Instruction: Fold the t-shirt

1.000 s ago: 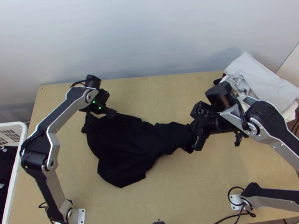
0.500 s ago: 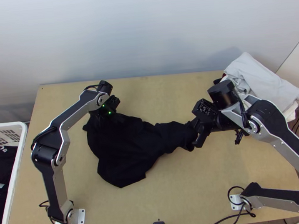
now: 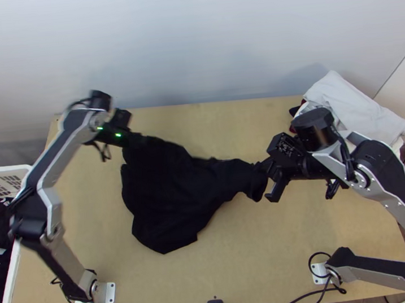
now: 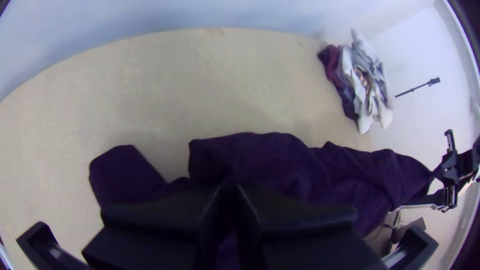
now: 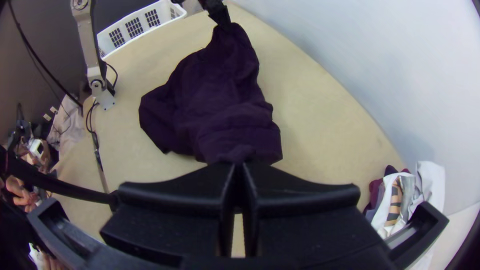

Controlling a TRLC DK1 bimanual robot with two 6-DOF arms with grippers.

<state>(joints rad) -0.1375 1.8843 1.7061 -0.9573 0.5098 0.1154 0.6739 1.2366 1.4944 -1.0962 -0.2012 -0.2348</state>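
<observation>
A black t-shirt lies bunched across the middle of the table. My left gripper is at its far left end in the top view, and my right gripper is at its right end. In the left wrist view the left gripper is shut on the dark cloth, with folds rising to its tips. The right wrist view shows the right gripper shut on a small tuft of the shirt. Between the two grippers the cloth narrows toward the right.
A pile of light and dark clothes lies at the table's far right corner. A white basket with clothes stands beyond the left edge. Bare wood shows behind the shirt, and also in front of it.
The left gripper first moved right, then back left, and the shirt's upper left part is now drawn out with it. The right gripper has shifted slightly right, the cloth end following.
</observation>
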